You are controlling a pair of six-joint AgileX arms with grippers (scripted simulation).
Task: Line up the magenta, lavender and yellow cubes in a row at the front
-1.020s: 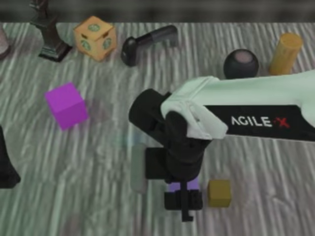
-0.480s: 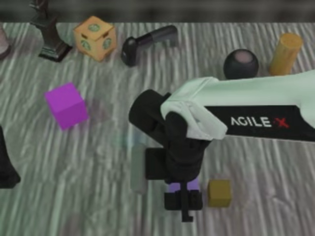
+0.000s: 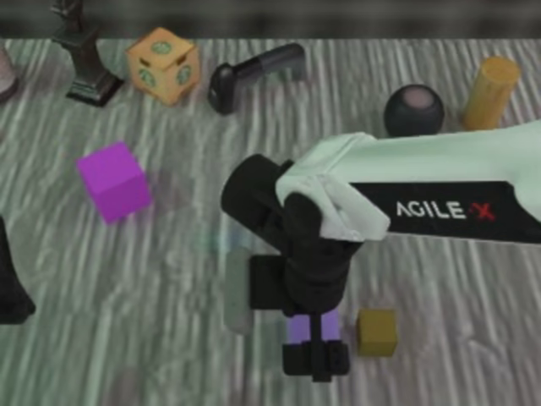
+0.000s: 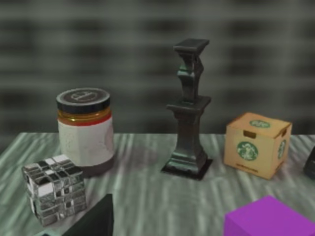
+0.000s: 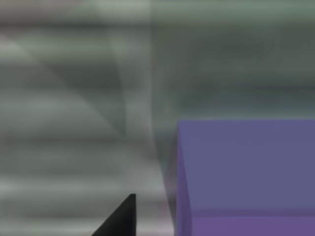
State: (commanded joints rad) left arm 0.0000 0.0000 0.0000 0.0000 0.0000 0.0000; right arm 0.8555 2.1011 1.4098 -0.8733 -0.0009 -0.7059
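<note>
Lavender cube under right tool — yellow cube just beside.

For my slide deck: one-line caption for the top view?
Right hand over the lavender cube beside the yellow cube; magenta cube apart.

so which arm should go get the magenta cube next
Left, probably. The magenta cube sits on the table's left side, close to the left arm at that edge, and shows low in its wrist view. The right gripper is busy over the lavender cube at the front, beside the yellow cube.
</note>
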